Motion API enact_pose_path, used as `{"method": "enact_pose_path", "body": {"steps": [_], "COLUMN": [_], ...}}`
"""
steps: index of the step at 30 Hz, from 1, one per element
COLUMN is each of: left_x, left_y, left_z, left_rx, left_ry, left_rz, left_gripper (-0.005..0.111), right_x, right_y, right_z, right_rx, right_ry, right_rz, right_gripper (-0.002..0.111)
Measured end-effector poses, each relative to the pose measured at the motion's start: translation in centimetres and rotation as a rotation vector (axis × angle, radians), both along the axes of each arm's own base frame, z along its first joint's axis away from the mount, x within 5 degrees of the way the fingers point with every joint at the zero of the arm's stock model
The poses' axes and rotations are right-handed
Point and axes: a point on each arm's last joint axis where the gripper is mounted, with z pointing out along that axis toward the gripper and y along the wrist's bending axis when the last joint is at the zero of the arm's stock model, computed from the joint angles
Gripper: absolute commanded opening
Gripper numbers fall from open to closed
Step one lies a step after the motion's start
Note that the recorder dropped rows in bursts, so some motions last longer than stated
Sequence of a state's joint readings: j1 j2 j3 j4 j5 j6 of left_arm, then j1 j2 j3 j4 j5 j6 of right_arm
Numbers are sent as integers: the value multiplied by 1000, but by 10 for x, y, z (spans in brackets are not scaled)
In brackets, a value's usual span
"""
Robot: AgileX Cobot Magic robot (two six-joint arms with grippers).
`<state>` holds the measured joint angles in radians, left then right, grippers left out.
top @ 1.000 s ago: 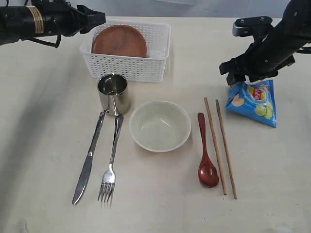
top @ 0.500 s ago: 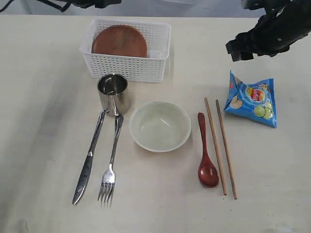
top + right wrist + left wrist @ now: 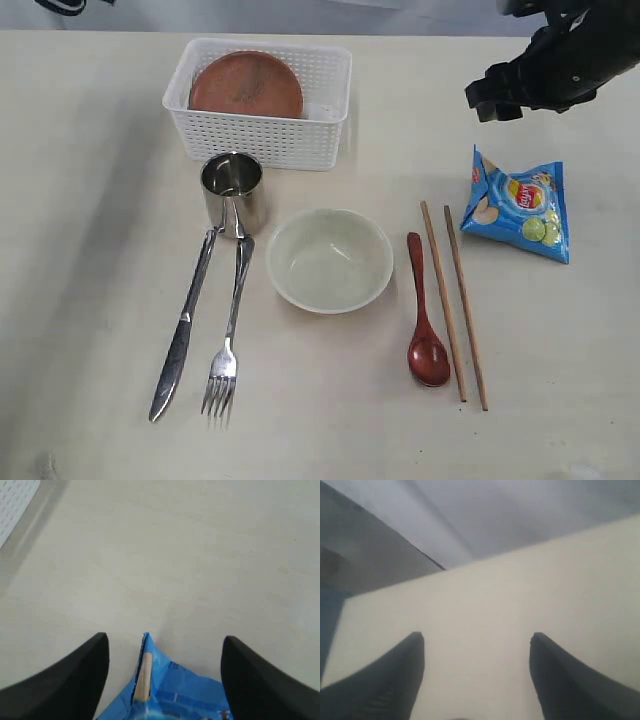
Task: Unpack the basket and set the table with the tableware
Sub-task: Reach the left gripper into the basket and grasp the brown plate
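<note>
Reddish-brown plate [image 3: 245, 85] sits tilted in the basket [image 3: 265, 140], the only tableware not yet out. The rest lies on the table [image 3: 90, 200]. My left pincer [image 3: 476, 636] is apart and empty over bare tabletop. My right pincer [image 3: 164, 638] is apart too, hanging above the chip bag [image 3: 520, 205], not gripping it. Risk: a rim grip on that tilted plate slips, or lifting drags the light basket into the cup [image 3: 233, 190] just in front.

The reddish-brown round plate [image 3: 245, 85] is partly hidden (lower rim behind the front wall) inside the white perforated plastic basket [image 3: 265, 140]. The exterior view's edge crops the black right arm [image 3: 570, 60]. The right wrist view cuts off the blue chip bag [image 3: 170, 690].
</note>
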<state>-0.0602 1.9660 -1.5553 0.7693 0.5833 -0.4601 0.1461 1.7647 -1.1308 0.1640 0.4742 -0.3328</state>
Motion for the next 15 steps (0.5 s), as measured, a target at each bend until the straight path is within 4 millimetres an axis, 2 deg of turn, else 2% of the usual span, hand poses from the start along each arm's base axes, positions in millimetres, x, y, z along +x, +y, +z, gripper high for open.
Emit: {"method": "enact_pose_path", "body": {"steps": [2,6,11,15], "left_x": [-1,1,9,25], "left_y": [-9,-51,-96,-107], "left_z": [6,26,37,33], "left_rx": [-73,-253,-264,-248], "left_ry": [91,154,244,283], "left_rz": [-84,-335,-585,-642], "left_gripper": [58,58,58,58], "right_x": [0,0,0,-1], "right_y": [0,0,0,0], "right_z": [0,0,0,0], "right_rx": [0,-1,-1,2], "right_ry": [0,4,4,8], "right_rz": [0,2,2,1], "right_gripper": [61,61,61,61]}}
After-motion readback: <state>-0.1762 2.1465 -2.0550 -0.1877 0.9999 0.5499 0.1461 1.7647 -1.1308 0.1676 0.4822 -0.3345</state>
